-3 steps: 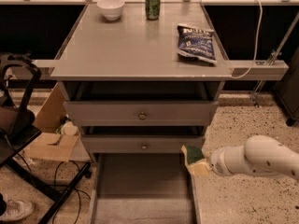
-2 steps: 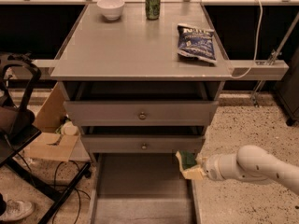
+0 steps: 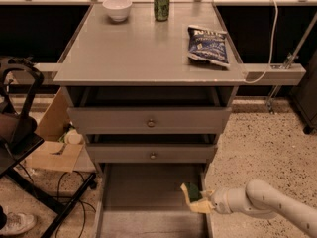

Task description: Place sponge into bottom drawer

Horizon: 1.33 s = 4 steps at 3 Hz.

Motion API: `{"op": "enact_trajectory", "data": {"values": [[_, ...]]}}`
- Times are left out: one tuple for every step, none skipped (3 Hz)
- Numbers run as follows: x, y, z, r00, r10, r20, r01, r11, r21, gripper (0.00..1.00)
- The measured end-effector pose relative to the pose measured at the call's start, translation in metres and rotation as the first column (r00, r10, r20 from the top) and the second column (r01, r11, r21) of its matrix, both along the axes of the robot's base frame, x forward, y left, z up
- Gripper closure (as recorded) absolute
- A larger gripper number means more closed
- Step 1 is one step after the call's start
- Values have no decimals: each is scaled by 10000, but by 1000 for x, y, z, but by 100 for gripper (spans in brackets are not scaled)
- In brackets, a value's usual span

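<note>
at the lower right of the frame the gripper point(image 3: 192, 199) sat clamped on the sponge point(image 3: 194, 191), its pale fingers closed on either side of the green pad. over the last second the arm had slid it leftward and lower in the frame, from beside the cabinet's right edge to a spot over the right-hand side of the open bottom drawer point(image 3: 143, 192), just inside its right wall. that put the sponge above the grey floor and not outside it. how high it hung over the floor could not be told. the carry looked nearly finished, with lowering and letting go yet to be done.
</note>
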<state>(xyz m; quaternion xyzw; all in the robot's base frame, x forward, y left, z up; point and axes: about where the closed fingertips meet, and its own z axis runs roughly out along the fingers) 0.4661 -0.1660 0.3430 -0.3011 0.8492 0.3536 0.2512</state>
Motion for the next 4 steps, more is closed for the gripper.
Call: {"op": "enact_trajectory", "data": {"values": [[-12, 12, -24, 9995, 91, -304, -81, 9995, 321, 100], [-12, 23, -30, 9994, 232, -241, -225, 9994, 267, 100], [-15, 51, -75, 9988, 494, -1, -494, 9987, 109, 100], [-15, 94, -157, 9953, 653, 716, -653, 9979, -27, 100]]}}
